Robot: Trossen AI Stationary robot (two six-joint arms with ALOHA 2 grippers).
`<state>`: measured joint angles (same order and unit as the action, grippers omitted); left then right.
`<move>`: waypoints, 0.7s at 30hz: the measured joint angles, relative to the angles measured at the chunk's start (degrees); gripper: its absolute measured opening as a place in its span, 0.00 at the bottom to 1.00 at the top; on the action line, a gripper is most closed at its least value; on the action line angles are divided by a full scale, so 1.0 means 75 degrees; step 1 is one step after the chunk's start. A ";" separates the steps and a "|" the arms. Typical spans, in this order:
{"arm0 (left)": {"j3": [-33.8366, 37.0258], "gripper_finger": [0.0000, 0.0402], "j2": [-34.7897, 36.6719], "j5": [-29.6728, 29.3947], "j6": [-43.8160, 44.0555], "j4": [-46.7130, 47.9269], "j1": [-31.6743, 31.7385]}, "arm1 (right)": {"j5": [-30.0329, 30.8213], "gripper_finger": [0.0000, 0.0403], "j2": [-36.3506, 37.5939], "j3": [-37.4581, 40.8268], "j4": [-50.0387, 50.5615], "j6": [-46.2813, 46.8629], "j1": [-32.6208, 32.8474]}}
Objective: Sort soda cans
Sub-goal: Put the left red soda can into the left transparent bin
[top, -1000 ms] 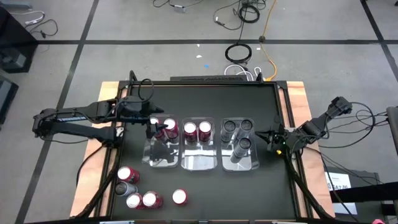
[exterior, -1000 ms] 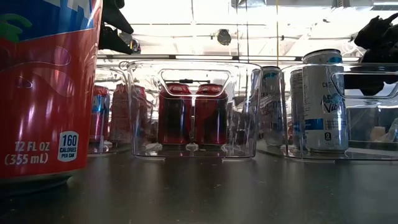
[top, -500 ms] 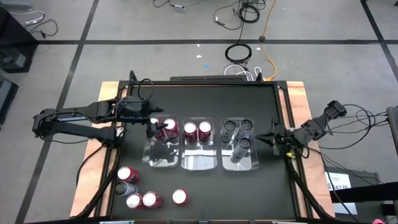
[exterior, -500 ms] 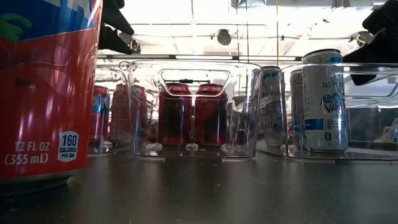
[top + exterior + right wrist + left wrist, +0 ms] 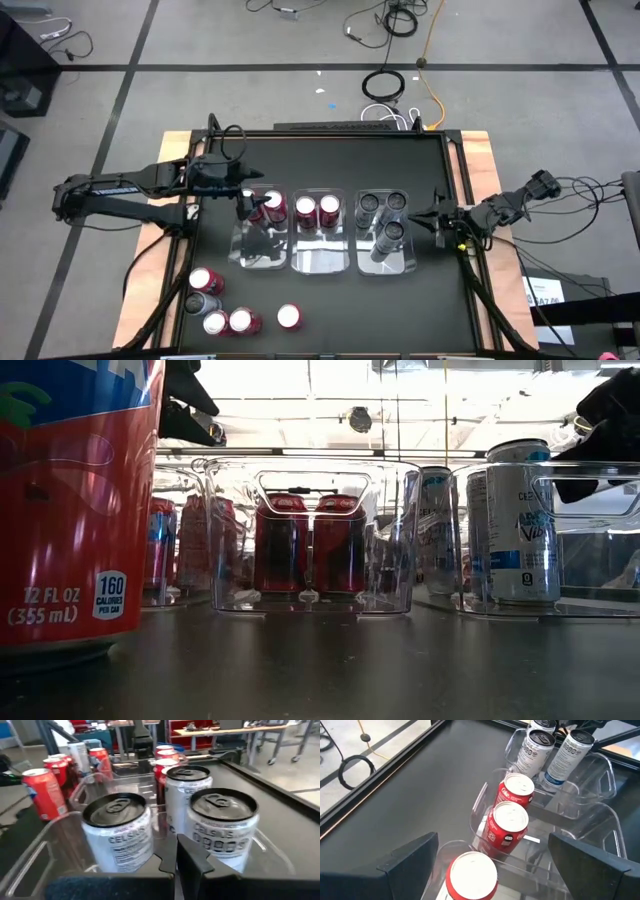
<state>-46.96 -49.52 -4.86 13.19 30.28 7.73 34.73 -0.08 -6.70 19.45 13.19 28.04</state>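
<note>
Three clear plastic bins (image 5: 324,262) sit side by side on the black bench (image 5: 330,165). The left bin (image 5: 262,250) holds two red cans (image 5: 271,207), the middle bin (image 5: 310,540) two red Coca-Cola cans (image 5: 509,827), and the right bin (image 5: 386,255) three silver-and-white cans (image 5: 388,232) printed "CELSIUS" (image 5: 120,840). Five more cans stand loose at the bench's near left: red ones (image 5: 204,280) and a darker one (image 5: 204,303), with a single red can (image 5: 289,316) just apart. One red can (image 5: 75,500) looms beside the low camera, reading "12 FL OZ (355 mL)" and "160 CALORIES PER CAN".

The left hand (image 5: 247,204) hangs over the left bin's far end with its fingers (image 5: 412,855) spread wide, a red can top (image 5: 471,875) below and between them, not gripped. The right hand (image 5: 432,220) waits just beside the right bin's outer wall, fingers closed on nothing.

The bench rests on pale wood; around it lie grey floor tiles, coiled black cables (image 5: 383,84) and a yellow cord. Shelving and carts show in the room behind.
</note>
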 joint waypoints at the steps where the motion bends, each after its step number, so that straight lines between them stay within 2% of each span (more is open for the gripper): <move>1: 0.0000 0.96 0.0000 -0.0013 0.0001 -0.0001 0.0000 | -0.0165 0.01 0.0001 0.0000 -0.0016 -0.0005 -0.0089; 7: 0.0000 0.96 0.0000 -0.0018 0.0003 0.0000 0.0000 | -0.0909 0.01 0.0003 0.0116 -0.0717 -0.0489 -0.0680; 15: 0.0000 0.96 0.0000 -0.0018 0.0009 0.0000 0.0000 | -0.2011 0.01 0.0003 0.0138 -0.0783 -0.0537 -0.1426; 21: 0.0000 0.96 0.0000 -0.0018 0.0021 0.0000 0.0000 | -0.2789 0.01 0.0003 0.0333 -0.1615 -0.0906 -0.2042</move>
<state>-46.96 -49.52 -4.99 13.34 30.28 7.73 13.81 -0.05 -4.20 7.34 6.40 12.72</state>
